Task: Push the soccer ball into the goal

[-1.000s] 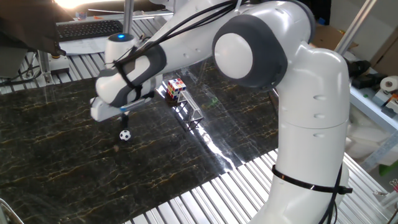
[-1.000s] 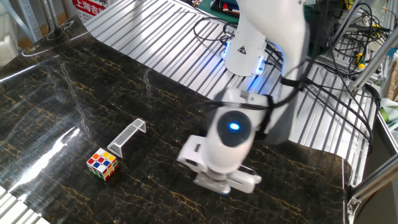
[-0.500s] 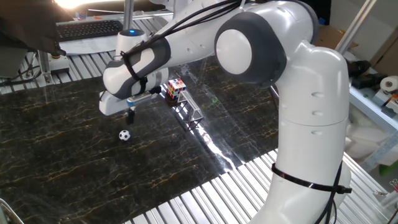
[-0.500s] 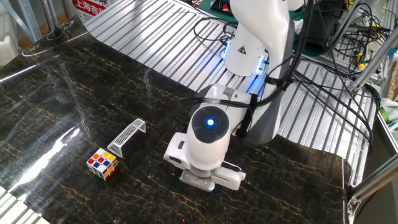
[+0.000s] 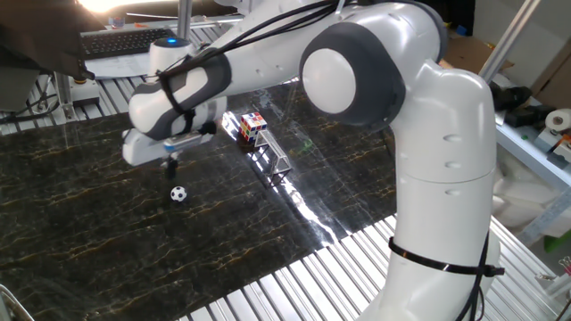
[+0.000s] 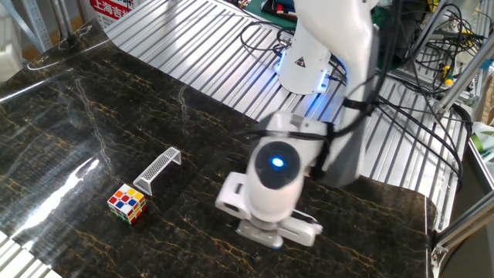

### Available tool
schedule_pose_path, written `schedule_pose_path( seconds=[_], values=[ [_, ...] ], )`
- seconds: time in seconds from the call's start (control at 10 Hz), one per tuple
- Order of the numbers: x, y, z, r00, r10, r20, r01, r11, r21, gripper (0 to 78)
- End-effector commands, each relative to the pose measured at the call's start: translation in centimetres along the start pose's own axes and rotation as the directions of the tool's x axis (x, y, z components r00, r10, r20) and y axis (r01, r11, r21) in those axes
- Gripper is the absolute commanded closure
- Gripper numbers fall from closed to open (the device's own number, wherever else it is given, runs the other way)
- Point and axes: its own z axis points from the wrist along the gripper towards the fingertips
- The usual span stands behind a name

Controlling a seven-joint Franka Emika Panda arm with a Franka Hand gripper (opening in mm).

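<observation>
One small round ball (image 5: 179, 193), white with black patches, rests on the dark veined counter (image 5: 80, 232), just below the end effector (image 5: 169, 163); it is not gripped. Thin-barred metal goal (image 5: 272, 153) stands apart, beside the cube (image 5: 252, 126).

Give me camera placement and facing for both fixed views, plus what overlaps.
One fixed view: sits beside the robot's base, looks across the dark table; shows the white arm from base to gripper, soccer ball, puzzle cube, goal.
The other fixed view: sits high on the opposite side, faces back at the base; the wrist fills the middle and hides the ball.
Shared: table, cube, goal, arm.
</observation>
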Motion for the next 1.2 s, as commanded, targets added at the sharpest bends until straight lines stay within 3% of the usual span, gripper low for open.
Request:
schedule_pose_path(
  seconds=[0.1, 0.2, 0.5, 1.2],
  values=[
    [2.0, 4.9, 1.3, 1.000, 0.016, -0.002, -0.016, 1.000, 0.008, 77.6],
    [3.3, 5.6, 2.1, 1.000, 0.019, -0.002, -0.019, 1.000, 0.013, 77.6],
    [4.8, 6.4, 2.4, 1.000, 0.001, -0.017, -0.001, 1.000, 0.015, 77.6],
    [4.7, 5.8, 2.3, 1.000, -0.003, -0.015, 0.003, 1.000, 0.018, 77.6]
  ],
)
